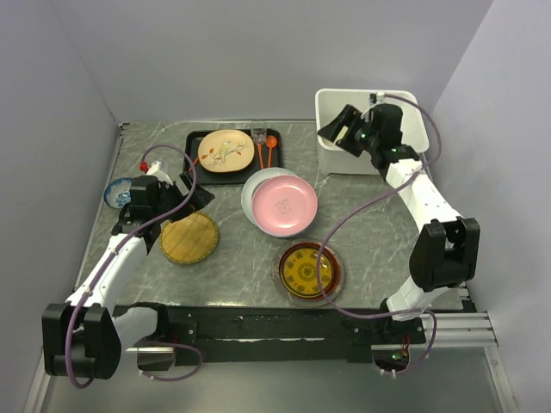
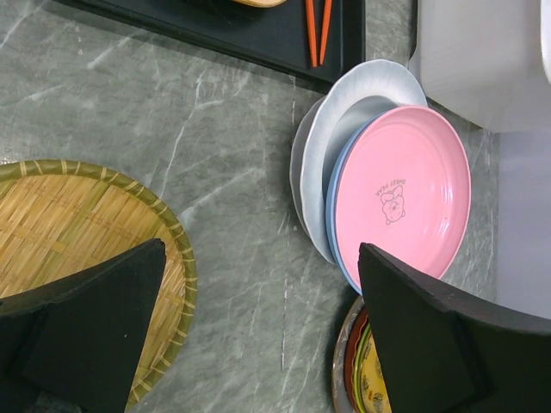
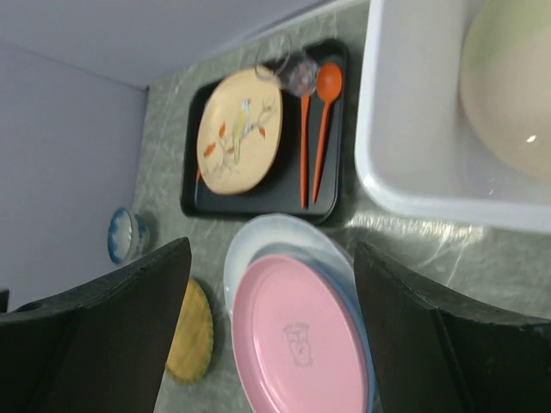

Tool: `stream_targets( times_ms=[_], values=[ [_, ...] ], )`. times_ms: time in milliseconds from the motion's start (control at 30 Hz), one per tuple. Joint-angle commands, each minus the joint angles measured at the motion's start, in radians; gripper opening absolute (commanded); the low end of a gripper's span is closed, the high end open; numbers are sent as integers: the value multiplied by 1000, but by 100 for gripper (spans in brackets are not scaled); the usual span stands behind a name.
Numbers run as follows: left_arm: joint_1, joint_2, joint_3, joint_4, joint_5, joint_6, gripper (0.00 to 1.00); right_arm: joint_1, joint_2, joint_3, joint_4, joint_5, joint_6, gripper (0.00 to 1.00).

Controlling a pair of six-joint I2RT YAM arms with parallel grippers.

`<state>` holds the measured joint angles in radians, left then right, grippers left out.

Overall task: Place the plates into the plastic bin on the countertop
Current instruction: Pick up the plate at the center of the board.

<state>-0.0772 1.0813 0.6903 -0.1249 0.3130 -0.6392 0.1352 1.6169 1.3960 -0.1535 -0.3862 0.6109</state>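
A pink plate (image 1: pixel 285 206) lies on a white plate (image 1: pixel 256 183) at the middle of the grey-green countertop (image 1: pixel 241 275). A gold-patterned dark red plate (image 1: pixel 307 271) sits on a stack nearer the front. A cream floral plate (image 1: pixel 225 151) lies on the black tray (image 1: pixel 196 168). The white plastic bin (image 1: pixel 353 163) stands at the back right, and the right wrist view shows a pale plate (image 3: pixel 512 86) inside it. My left gripper (image 1: pixel 196 196) is open and empty, left of the pink plate (image 2: pixel 400 194). My right gripper (image 1: pixel 340 129) is open and empty over the bin's left rim (image 3: pixel 379 172).
A round woven mat (image 1: pixel 189 237) lies under my left arm. A small blue-patterned bowl (image 1: pixel 118 193) sits at the far left. Orange chopsticks and a spoon (image 1: pixel 269 151) lie on the tray's right side. Grey walls close in the back and both sides.
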Motion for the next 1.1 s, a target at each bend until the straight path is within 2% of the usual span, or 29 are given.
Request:
stream_targets(
  times_ms=[0,333,733,1067],
  values=[
    [-3,-29,20,8,-11,21,99,53,-104,-51,38,-8,-33,84],
    [-4,-46,9,16,-17,19,99,93,-230,-228,42,-34,-42,84],
    [-4,-47,2,50,3,-7,99,197,-364,-437,69,-23,-19,83],
    [-4,-26,9,70,23,-17,99,288,-407,-517,85,1,6,83]
  ],
)
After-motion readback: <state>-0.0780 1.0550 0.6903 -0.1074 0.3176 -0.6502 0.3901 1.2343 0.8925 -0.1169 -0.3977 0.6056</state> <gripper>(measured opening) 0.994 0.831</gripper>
